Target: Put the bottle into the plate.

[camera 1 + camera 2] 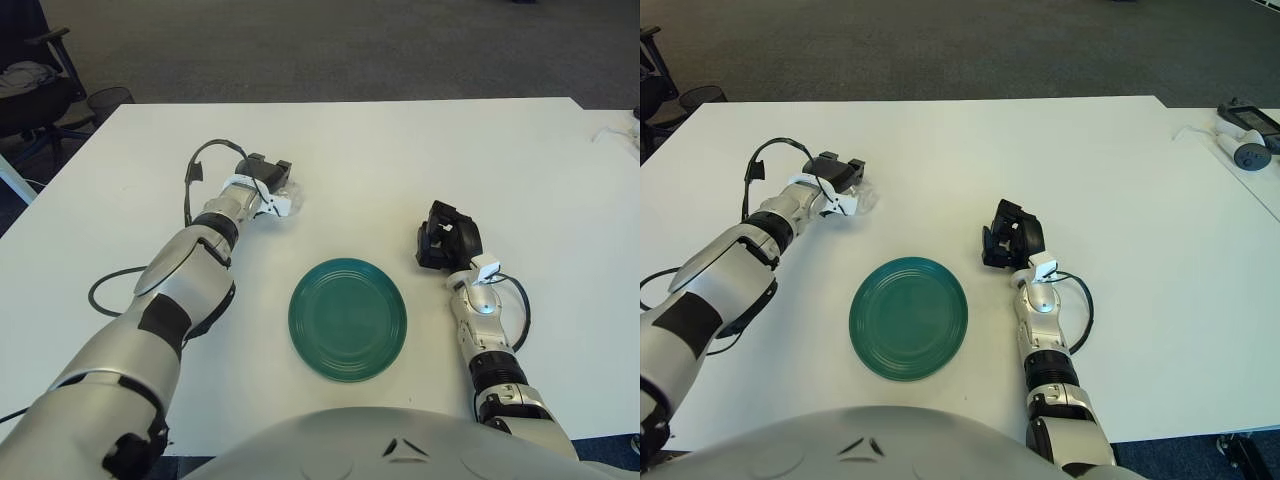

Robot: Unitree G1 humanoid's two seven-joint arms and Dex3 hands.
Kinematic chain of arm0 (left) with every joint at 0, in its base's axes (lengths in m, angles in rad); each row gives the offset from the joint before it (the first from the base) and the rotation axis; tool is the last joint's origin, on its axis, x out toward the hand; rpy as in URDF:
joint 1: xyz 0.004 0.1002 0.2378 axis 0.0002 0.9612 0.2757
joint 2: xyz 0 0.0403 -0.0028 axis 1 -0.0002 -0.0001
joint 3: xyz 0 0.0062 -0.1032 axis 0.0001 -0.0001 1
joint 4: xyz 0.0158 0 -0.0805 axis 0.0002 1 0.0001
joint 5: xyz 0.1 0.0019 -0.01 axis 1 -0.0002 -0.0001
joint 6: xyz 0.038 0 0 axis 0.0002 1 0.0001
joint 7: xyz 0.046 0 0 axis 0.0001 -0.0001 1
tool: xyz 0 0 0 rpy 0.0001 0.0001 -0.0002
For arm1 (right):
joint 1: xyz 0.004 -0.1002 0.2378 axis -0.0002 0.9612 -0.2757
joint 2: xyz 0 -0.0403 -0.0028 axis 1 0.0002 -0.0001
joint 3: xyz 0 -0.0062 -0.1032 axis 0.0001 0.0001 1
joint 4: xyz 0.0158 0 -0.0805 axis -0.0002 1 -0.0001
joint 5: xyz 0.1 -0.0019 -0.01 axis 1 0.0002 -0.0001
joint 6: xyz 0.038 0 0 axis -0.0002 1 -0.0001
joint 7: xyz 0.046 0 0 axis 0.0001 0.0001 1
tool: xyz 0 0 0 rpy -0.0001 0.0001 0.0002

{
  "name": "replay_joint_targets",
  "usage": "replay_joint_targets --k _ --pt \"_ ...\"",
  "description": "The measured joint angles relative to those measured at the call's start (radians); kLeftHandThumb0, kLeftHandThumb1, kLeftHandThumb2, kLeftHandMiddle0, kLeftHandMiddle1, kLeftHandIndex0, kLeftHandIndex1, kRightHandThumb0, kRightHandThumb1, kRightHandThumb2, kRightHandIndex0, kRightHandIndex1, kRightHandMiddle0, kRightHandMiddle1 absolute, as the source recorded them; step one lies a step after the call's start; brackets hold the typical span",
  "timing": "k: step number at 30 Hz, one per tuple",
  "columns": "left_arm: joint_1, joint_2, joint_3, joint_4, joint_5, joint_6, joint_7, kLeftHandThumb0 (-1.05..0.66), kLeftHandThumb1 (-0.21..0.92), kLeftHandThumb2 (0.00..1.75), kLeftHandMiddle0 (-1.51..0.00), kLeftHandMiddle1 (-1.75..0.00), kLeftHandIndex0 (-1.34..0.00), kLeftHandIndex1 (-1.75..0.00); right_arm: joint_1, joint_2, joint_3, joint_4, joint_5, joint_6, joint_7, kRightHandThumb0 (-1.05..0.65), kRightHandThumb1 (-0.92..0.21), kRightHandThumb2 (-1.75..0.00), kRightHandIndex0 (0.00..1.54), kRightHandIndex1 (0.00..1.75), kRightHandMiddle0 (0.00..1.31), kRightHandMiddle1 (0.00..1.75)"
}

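Grasping stage. Left hand (268, 180), at the end of an arm stretched forward over the white table (420, 150), has its dark fingers (282, 168) curled down over the clear bottle (285, 203), which lies on the tabletop beneath the palm; its long axis cannot be told. Green plate (348, 319) lies nearer the robot and to the right of this hand, well apart, so the carry would run back and rightward. Right hand (447, 240) shows just right of the plate, fingers curled, holding nothing.
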Motion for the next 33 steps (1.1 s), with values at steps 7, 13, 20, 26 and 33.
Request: replay_joint_targets --k 7,13,20,26,33 --pt "0.007 -0.001 -0.009 0.0 0.006 0.004 0.039 -0.01 0.16 1.44 -0.66 -1.59 -0.65 -1.73 0.001 0.0 0.001 -0.002 0.0 0.0 0.0 -0.06 -0.24 -1.34 1.2 1.75 1.02 1.75" --pt "0.026 -0.003 0.035 -0.003 -0.033 -0.002 0.076 0.0 0.13 1.53 -0.64 -1.72 -0.64 -1.74 0.001 0.0 0.0 -0.002 0.0 0.0 -0.001 -0.06 -0.24 -1.34 1.2 1.75 1.02 1.75" --pt "0.037 -0.002 0.084 -0.004 -0.068 -0.02 0.112 0.0 0.04 1.52 -0.89 -1.42 -0.67 -1.75 0.003 0.0 0.002 -0.006 0.0 0.001 -0.004 -0.06 -0.24 -1.34 1.2 1.75 1.02 1.75" --pt "0.039 0.001 0.133 -0.002 -0.104 -0.043 0.129 0.0 0.08 1.55 -0.81 -1.61 -0.59 -1.75 0.004 0.0 0.003 -0.007 0.0 0.001 -0.006 -0.06 -0.24 -1.34 1.2 1.75 1.02 1.75" --pt "0.038 0.001 0.231 -0.001 -0.194 -0.071 0.119 0.0 0.11 1.53 -0.78 -1.66 -0.55 -1.75 0.004 0.0 0.005 -0.009 0.0 0.001 -0.007 -0.06 -0.24 -1.34 1.2 1.75 1.02 1.75"
